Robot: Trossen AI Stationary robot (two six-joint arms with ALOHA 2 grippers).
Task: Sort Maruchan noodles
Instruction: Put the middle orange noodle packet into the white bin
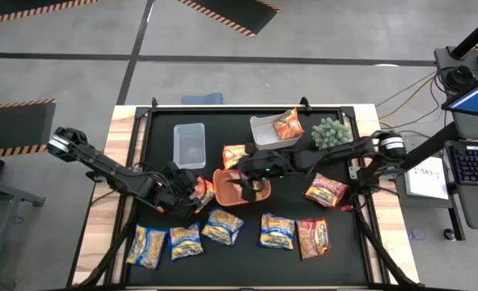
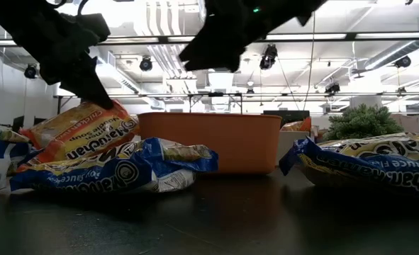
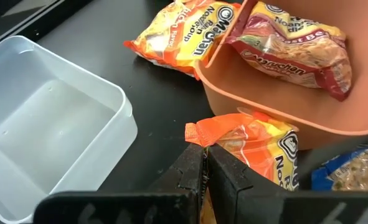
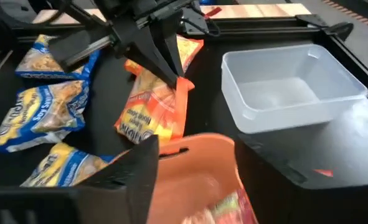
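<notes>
- Left gripper (image 1: 192, 192) is beside the orange bin's (image 1: 220, 192) left wall, fingers pressed together on the edge of an orange Maruchan packet (image 3: 258, 144) lying on the black mat (image 1: 247, 259)
- Right gripper (image 1: 244, 184) hovers over the orange bin, fingers spread, holding nothing
- A red Maruchan packet (image 3: 296, 46) lies inside the orange bin
- Blue-and-yellow packets (image 1: 222, 226) form a row along the mat's front; the clear bin (image 1: 188, 144) sits behind

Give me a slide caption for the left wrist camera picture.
Left gripper shut on an orange noodle packet beside the orange bin, clear bin empty nearby.
</notes>
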